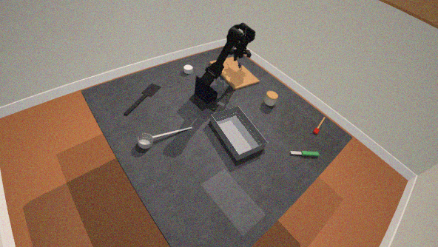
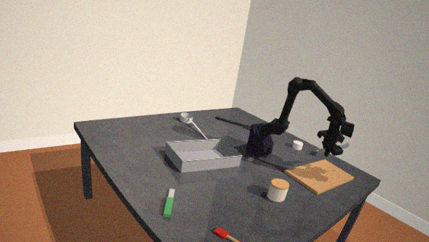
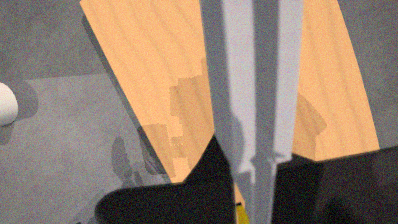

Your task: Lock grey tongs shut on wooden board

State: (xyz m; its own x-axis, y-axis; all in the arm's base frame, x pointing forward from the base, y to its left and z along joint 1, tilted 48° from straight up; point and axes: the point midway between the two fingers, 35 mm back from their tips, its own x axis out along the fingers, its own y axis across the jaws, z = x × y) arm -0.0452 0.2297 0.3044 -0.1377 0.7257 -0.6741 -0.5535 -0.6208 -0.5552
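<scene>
My gripper (image 1: 240, 55) (image 2: 331, 149) (image 3: 225, 135) is shut on the grey tongs (image 3: 240, 75). In the wrist view the two tong arms lie close together and run straight out from the fingers. The gripper hangs above the wooden board (image 1: 242, 79) (image 2: 338, 177) (image 3: 150, 50), well clear of its surface, near the table's far corner. In the top and exterior views the tongs are too thin to make out well. The grey roasting tin (image 1: 255, 134) (image 2: 196, 164) stands near the middle of the table with nothing across it.
A white puck (image 1: 188, 69) (image 2: 297, 145) (image 3: 5, 104) lies near the board. A wooden-lidded jar (image 1: 271, 98) (image 2: 277, 189), a black spatula (image 1: 142, 98), a ladle (image 1: 146, 140) (image 2: 186, 117), a red brush (image 1: 317, 130) (image 2: 221, 232) and a green-handled tool (image 1: 308, 153) (image 2: 168, 206) lie around the tin.
</scene>
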